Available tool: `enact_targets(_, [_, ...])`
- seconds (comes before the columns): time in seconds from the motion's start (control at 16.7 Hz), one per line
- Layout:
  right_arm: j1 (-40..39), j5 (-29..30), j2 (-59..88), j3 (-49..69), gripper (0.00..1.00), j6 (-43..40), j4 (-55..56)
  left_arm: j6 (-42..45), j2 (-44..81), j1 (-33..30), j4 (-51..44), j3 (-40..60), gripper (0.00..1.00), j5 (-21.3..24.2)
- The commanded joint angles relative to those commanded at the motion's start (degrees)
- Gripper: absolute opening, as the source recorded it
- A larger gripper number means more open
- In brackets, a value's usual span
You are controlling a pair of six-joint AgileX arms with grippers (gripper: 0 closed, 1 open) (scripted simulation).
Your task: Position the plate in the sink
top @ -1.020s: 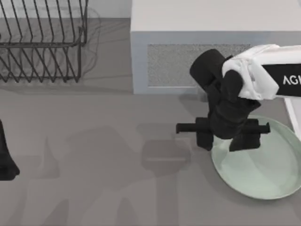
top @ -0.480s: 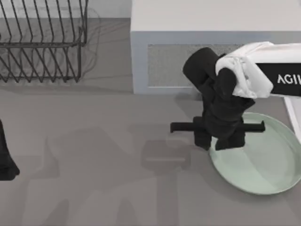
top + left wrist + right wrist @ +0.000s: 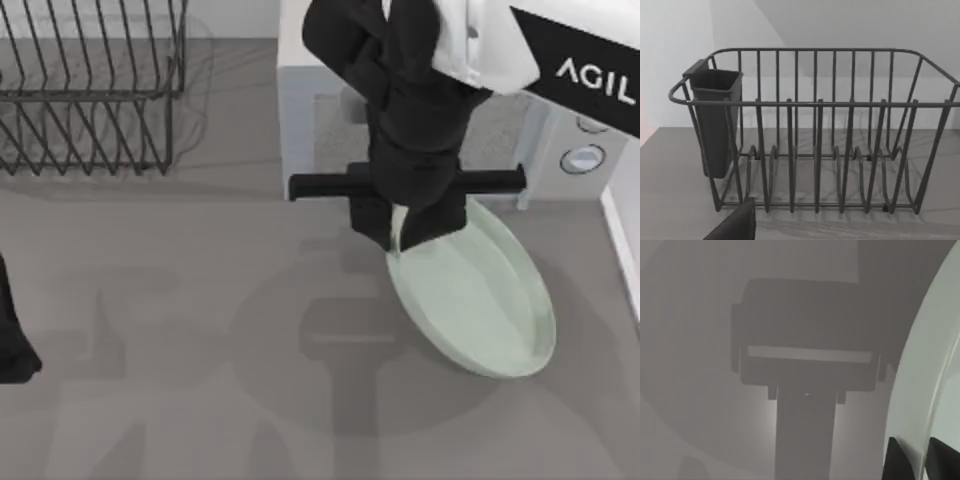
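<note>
The pale mint-green plate [image 3: 480,300] hangs tilted above the table, right of centre, just in front of the microwave. My right gripper [image 3: 404,236] is shut on its back-left rim, with the arm reaching in from the upper right. In the right wrist view both dark fingertips [image 3: 897,460] clamp the plate's rim [image 3: 920,390], and a fixed overhead thing casts its shadow on the table below. The sink is out of view. My left gripper [image 3: 12,335] stays parked at the table's left edge.
A white microwave [image 3: 330,130] stands at the back, right behind the held plate. A dark wire dish rack [image 3: 90,90] sits at the back left; the left wrist view shows the rack [image 3: 815,150] with a cutlery cup [image 3: 715,120].
My right gripper has lifted the plate off the table and carried it left and toward the microwave. The plate has gone from lying flat to tilted. The left arm has not moved.
</note>
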State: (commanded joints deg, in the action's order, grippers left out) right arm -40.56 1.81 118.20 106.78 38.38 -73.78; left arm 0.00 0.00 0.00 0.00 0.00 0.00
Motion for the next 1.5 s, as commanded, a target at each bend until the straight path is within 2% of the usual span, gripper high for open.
enact_targets(0.24, [3.18,-0.2,0.43,19.25,0.0,-1.7,-18.03,0.0,0.0,0.0,0.0,0.0,1.0,0.0])
enact_targets(0.48, [7.95,-0.66,0.26,29.53,0.0,-4.64,-28.31,0.0,0.0,0.0,0.0,0.0,1.0,0.0])
enact_targets(1.02, [9.96,-0.65,-0.7,32.03,0.0,-5.58,-31.45,0.0,0.0,0.0,0.0,0.0,1.0,0.0])
enact_targets(1.26, [18.58,0.73,1.39,37.89,0.0,-9.51,-35.42,0.0,0.0,0.0,0.0,0.0,1.0,0.0])
enact_targets(1.5, [31.47,2.2,10.66,46.39,0.0,-18.41,-36.21,0.0,0.0,0.0,0.0,0.0,1.0,0.0])
